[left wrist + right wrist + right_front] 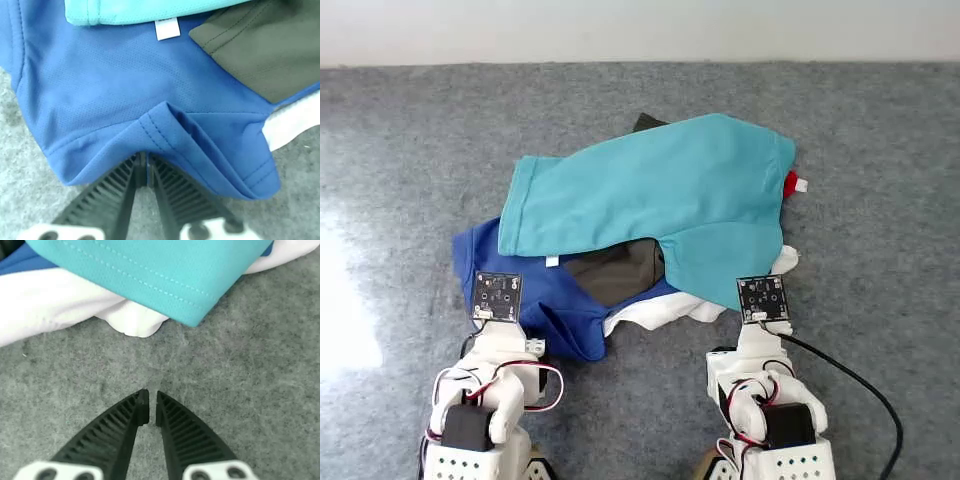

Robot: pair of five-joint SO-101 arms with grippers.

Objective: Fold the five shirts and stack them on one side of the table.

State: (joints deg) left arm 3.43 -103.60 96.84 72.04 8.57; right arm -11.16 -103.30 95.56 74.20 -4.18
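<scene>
1. Tangling looked the chief danger. The shirts lay heaped in one pile, and the blue shirt (pixel 110 85) sat partly under the teal shirt (pixel 650 190) and the dark grey shirt (pixel 265 50). A pull on its hem would probably drag those along or bunch the heap rather than free one garment.
2. Slipping was the second worry. The left gripper (pixel 146 162) had its jaws pressed together on what appeared to be a thin pucker of the blue hem, right at the tips. So shallow a pinch could let go under load.
3. The blue shirt spread away ahead of the left gripper, its hem touching the tips. The teal edge lay farther ahead, and the dark grey shirt ahead and off to one side.
4. The right gripper (pixel 149 407) was closed on nothing above the bare grey table covering (pixel 240 355). The teal corner lay ahead of its tips, apart from them, with the white shirt (pixel 60 305) poking out beside it. Advancing with its jaws closed would likely shove the cloth rather than catch it.
5. A red shirt (pixel 790 184) peeked from the pile's far edge, well beyond the right gripper. Nothing looked folded yet.
</scene>
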